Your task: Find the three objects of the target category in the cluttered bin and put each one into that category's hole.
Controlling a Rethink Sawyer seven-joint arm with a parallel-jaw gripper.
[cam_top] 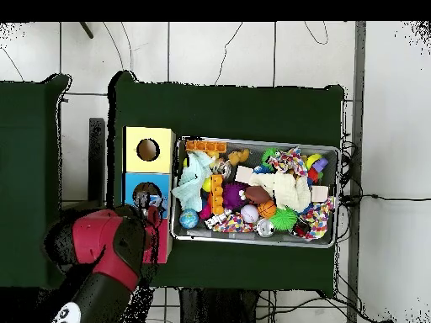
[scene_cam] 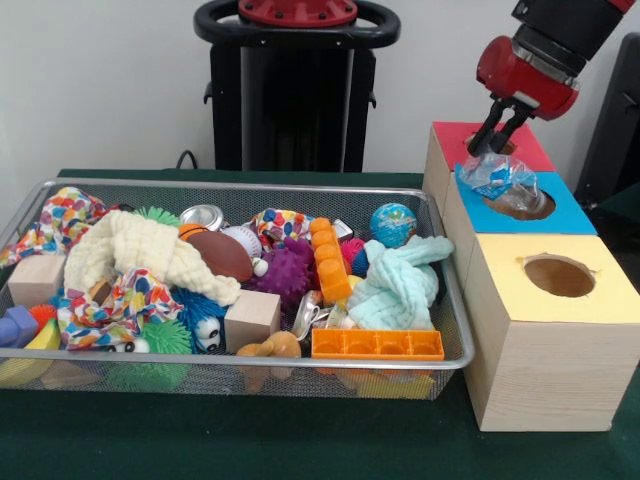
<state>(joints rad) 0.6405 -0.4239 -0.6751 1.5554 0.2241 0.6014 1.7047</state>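
On my left in the front view sits the bin (scene_cam: pixel 236 188), packed with cloths, spiky balls, blocks and a metal tin, and I see no more blue-tinted plastic showing on top, so any remaining pieces are likely buried. That is my first worry: digging for them under the cream cloth (scene_cam: pixel 140 250) or the mint cloth (scene_cam: pixel 400 285) could drag fabric up with the catch, or tip light toys over the low rim. Moving right, past the globe ball (scene_cam: pixel 393 224), the three boxes stand just beside the bin, yellow nearest the camera, blue in the middle, red farthest. My gripper (scene_cam: pixel 495 148) is at the blue box (scene_cam: pixel 575 215), fingers pinched closed on the top of a crumpled plastic piece (scene_cam: pixel 500 180), which hangs low with its bottom over the opening of the hole (scene_cam: pixel 527 203). I judge it is not centred over the opening; most of the wrinkled bulk seems to sit on the blue top rather than over the cutout. If I let go here it may rest on the lid, spring open and bridge the hole, or slide off toward the bin. The film could also cling to a finger when I release. The overhead view shows the plastic partly over the hole.
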